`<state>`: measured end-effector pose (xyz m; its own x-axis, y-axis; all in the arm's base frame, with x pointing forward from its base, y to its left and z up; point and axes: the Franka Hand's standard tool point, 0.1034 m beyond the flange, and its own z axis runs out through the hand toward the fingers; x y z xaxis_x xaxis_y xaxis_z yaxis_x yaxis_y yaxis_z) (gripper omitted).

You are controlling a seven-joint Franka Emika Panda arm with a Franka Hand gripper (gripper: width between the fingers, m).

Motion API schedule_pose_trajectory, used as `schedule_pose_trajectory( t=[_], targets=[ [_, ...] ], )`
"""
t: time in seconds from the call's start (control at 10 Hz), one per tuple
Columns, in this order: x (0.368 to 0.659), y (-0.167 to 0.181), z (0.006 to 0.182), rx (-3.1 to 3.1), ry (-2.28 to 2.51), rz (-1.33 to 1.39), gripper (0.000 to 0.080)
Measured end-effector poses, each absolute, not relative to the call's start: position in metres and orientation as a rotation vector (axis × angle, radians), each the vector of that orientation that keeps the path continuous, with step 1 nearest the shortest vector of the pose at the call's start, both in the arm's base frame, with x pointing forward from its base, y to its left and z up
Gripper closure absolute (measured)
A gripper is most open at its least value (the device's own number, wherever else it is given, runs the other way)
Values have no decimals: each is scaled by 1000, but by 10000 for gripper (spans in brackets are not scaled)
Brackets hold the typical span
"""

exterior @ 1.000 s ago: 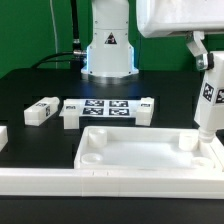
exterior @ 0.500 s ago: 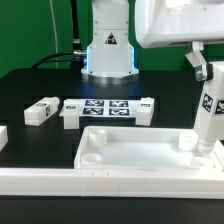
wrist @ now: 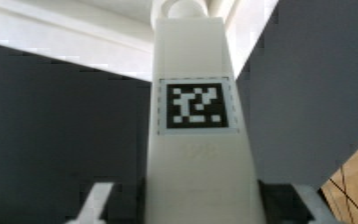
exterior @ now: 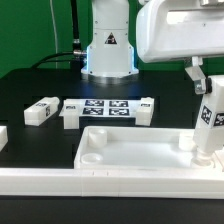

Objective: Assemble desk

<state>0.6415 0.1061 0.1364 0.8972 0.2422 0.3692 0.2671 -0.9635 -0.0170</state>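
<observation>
Tool (exterior: pixel 204 82) points slantwise down at the exterior view's right — clamped on leg (exterior: pixel 210 120).

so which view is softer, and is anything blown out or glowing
Wrist view: softer overall, the white square plastic leg fills the frame at close range, its black-and-white tag fuzzy-edged. Exterior view: sharper on the white rimmed tray-like desk top, but the white arm housing near the lens is washed out, and a blue glow lights the robot base.
</observation>
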Motion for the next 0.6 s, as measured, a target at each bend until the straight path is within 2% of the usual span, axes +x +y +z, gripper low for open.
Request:
schedule_pose_trajectory(
  t=[0.6],
  targets=[
    [641,104,134,-2996,-402,-568,509]
  ],
)
